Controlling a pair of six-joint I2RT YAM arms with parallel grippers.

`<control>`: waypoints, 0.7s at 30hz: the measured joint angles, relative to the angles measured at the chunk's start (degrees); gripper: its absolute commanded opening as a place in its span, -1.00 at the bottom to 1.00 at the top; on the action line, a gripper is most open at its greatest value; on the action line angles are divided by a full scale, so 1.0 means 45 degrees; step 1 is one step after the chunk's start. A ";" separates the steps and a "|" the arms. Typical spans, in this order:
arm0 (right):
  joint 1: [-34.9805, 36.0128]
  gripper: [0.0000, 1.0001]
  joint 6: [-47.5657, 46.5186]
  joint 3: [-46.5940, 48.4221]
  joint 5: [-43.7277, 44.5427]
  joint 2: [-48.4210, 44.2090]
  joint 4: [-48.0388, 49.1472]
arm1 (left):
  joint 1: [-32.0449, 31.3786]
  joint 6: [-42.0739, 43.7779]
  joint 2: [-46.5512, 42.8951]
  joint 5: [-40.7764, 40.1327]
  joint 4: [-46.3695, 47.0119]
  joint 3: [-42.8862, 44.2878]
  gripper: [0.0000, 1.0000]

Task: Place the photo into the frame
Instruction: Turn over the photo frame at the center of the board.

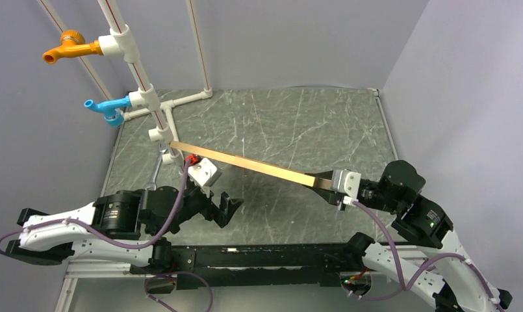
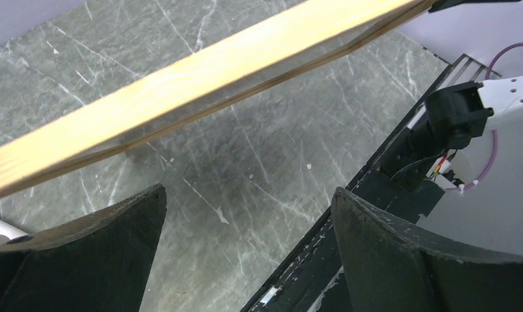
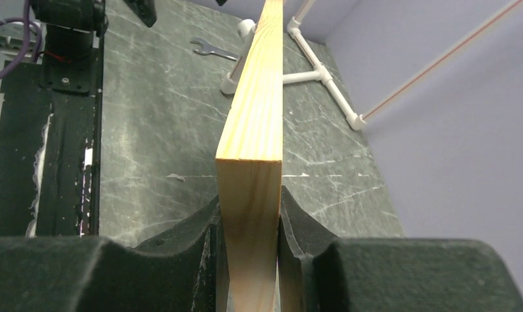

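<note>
- Table point(image 1: 278, 117): flat grey-green slab with a marble pattern and white veining. Pale walls sit close on its left, back and right edges. You have a wide stretch of surface between the frame and the back edge.
- Black base rail point(image 1: 258, 255): runs along the near edge, scuffed with white marks.
- Pipe rig point(image 1: 141, 84): white round tubing standing at the back-left corner, with feet splayed on the table. It carries an orange tap point(image 1: 67, 47) up high and a blue tap point(image 1: 106, 107) lower down.
- Frame point(image 1: 252, 164): light natural-wood strips with straight grain and square-cut ends. It's turned on edge, so from above you see only a thin diagonal bar. That bar runs from the right gripper to the foot of the pipe rig. Can't tell if the far end touches the pipe. In the left wrist view it hangs above the table with its shadow beneath.
- Right gripper point(image 1: 333, 185): its black pads are clamped on both faces of the frame's near corner, and the wood stands upright between them.
- Left gripper point(image 1: 223, 209): curved black fingers point(image 2: 102, 227) are spread wide with nothing between them. It sits on the near side of the frame, just below it and not touching.
- Wrench point(image 3: 213, 49): small bare-metal open-ended spanner, flat on the table beside the pipe foot.
</note>
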 measured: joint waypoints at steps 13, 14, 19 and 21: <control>0.0053 -1.00 0.1700 -0.0121 0.2278 -0.0185 0.0078 | 0.0000 -0.0330 -0.0024 -0.0233 -0.0170 -0.0131 0.99; 0.0058 -1.00 0.1841 -0.0121 0.2492 -0.0112 0.0078 | 0.0000 -0.0369 -0.0024 -0.0253 -0.0175 -0.0146 0.99; 0.0058 -1.00 0.2482 -0.0121 0.3463 0.0515 0.0170 | 0.0000 -0.0583 -0.0019 -0.0291 -0.0199 -0.0170 0.99; 0.0053 -1.00 0.2773 -0.0121 0.3798 0.0738 0.0306 | 0.0000 -0.0675 -0.0019 -0.0296 -0.0194 -0.0228 0.99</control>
